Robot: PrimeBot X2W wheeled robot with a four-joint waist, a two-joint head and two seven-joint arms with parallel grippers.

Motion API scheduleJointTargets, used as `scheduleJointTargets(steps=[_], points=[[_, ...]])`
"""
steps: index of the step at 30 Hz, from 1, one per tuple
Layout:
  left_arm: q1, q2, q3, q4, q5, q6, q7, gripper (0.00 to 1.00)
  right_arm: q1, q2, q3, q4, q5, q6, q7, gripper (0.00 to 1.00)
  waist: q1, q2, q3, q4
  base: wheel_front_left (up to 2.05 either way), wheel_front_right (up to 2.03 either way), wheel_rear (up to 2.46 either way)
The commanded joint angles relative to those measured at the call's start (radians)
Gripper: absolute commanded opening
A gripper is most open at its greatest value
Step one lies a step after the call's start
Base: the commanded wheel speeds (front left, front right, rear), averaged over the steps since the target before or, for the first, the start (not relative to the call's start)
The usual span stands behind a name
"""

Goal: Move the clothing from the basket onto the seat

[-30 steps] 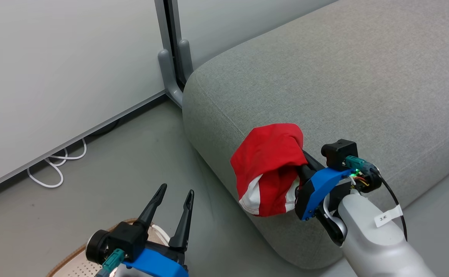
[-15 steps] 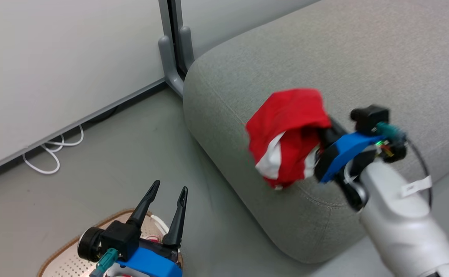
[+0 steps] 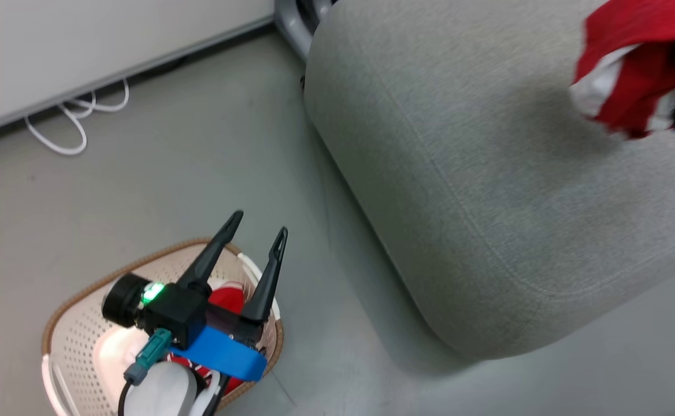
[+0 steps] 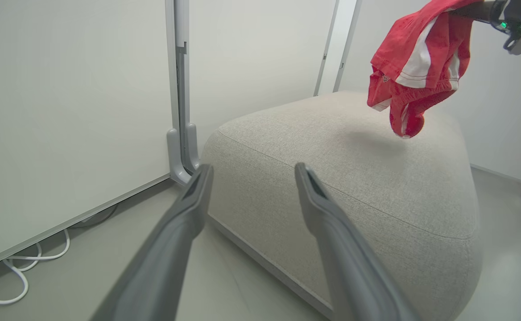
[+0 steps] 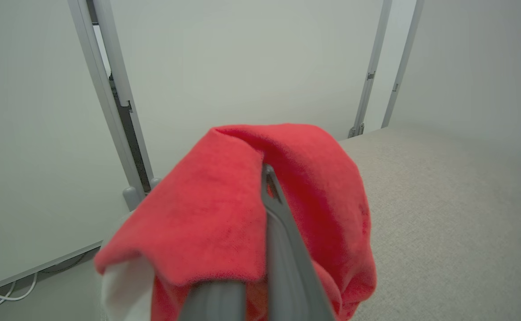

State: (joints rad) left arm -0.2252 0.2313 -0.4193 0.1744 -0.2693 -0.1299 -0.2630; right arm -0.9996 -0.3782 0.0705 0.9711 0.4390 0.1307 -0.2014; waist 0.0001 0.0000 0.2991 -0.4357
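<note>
Nearest, the left gripper (image 3: pixel 260 223) hangs over the basket (image 3: pixel 158 252), fingers apart and empty, more red clothing (image 3: pixel 226 298) beneath. Beyond, the right gripper (image 5: pixel 267 178) is clamped on a red jersey (image 4: pixel 399 49) hanging clear above the seat (image 3: pixel 459 173). The carry seems nearly done: next, lower and let go. A second ago the jersey hung at the seat's near edge; the head view has since tilted down.

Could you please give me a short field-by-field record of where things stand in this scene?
Right gripper: shut on a red jersey
Jersey position: hanging above the seat, not touching it
Left gripper: open, empty, near the basket
Basket contents: more red clothing
Other: white cable on the floor
</note>
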Motion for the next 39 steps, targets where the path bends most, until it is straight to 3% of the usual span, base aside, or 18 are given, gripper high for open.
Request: scheduleJointTargets(steps=[1, 7, 16, 25, 26, 27, 28, 39], points=[[-0.035, 0.012, -0.004, -0.013, 0.010, -0.001, -0.003, 1.00, -0.026, -0.025, -0.021, 0.007, 0.006, 0.000, -0.013, 0.00, -0.0001, 0.0000, 0.090, 0.051, 0.00, 0.00, 0.00], [-0.116, 0.058, -0.023, -0.065, 0.024, -0.001, -0.003, 1.00, -0.057, -0.092, -0.132, 0.047, 0.009, 0.000, -0.047, 0.00, -0.0001, 0.0000, 0.227, 0.092, 0.00, 0.00, 0.00], [-0.157, 0.087, -0.009, -0.117, 0.036, 0.007, -0.003, 1.00, 0.004, -0.065, -0.301, 0.075, -0.040, 0.000, -0.064, 0.00, -0.0001, 0.0000, 0.343, 0.129, 0.00, 0.00, 0.00], [-0.161, 0.092, 0.015, -0.126, 0.042, 0.014, -0.003, 1.00, 0.044, 0.002, -0.422, 0.036, -0.145, 0.000, -0.065, 0.00, -0.0001, 0.0000, 0.361, 0.142, 0.00, 0.00, 0.00], [-0.162, 0.090, 0.014, -0.123, 0.042, 0.014, -0.003, 1.00, 0.047, 0.009, -0.431, 0.033, -0.156, 0.000, -0.065, 0.17, -0.0001, 0.0000, 0.360, 0.142, 0.00, 0.00, 0.00], [-0.163, 0.088, 0.013, -0.120, 0.042, 0.013, -0.003, 1.00, 0.048, 0.016, -0.440, 0.029, -0.166, 0.000, -0.064, 0.47, -0.0001, 0.0000, 0.359, 0.142, 0.00, 0.00, 0.00], [-0.165, 0.086, 0.012, -0.117, 0.042, 0.013, -0.003, 1.00, 0.048, 0.022, -0.449, 0.026, -0.174, 0.000, -0.065, 1.00, -0.0001, 0.0000, 0.357, 0.141, 0.00, 0.00, 0.00], [-0.160, 0.070, 0.024, -0.100, 0.045, 0.012, -0.003, 1.00, 0.077, 0.050, -0.455, -0.006, -0.241, 0.000, -0.065, 1.00, -0.0001, 0.0000, 0.331, 0.149, 0.00, 0.00, 0.00]])
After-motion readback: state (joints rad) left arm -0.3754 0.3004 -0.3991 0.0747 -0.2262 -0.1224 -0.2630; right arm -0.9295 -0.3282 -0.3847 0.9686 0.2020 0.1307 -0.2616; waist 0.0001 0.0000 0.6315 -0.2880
